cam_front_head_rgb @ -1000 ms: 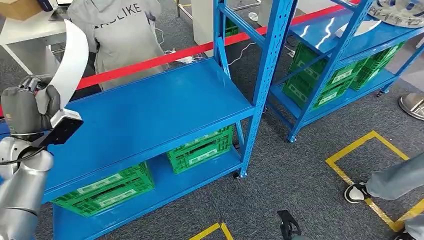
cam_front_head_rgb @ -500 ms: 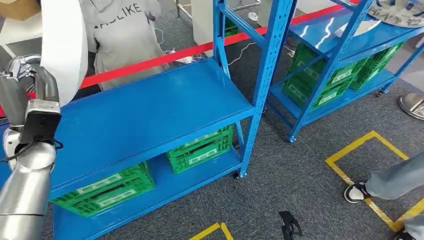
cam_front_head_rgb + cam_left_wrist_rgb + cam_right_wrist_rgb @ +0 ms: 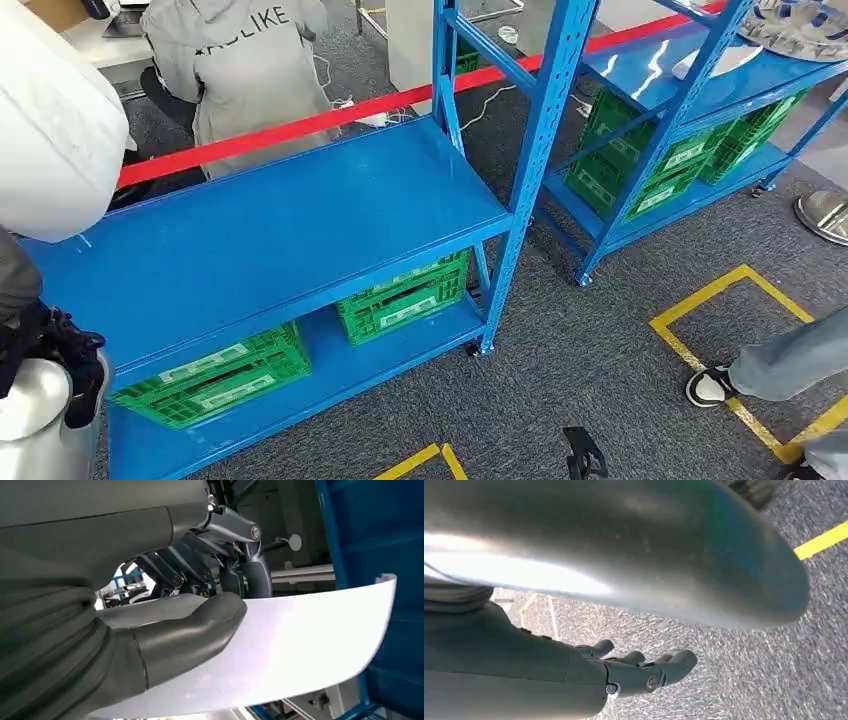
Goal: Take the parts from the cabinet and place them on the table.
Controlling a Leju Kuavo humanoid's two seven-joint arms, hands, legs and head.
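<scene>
Left hand (image 3: 165,635) grips the white part (image 3: 50,130) up at ten o'clock, above the blue shelf (image 3: 300,230). Right hand (image 3: 644,672) hangs empty, fingers loosely apart. Green crates (image 3: 400,297) below; a person's grey hoodie (image 3: 240,60) at eleven reads "LIKE".

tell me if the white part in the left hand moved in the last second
Yes. Against the blue shelf, the white part has swung up and toward the camera, held by the left hand.
</scene>
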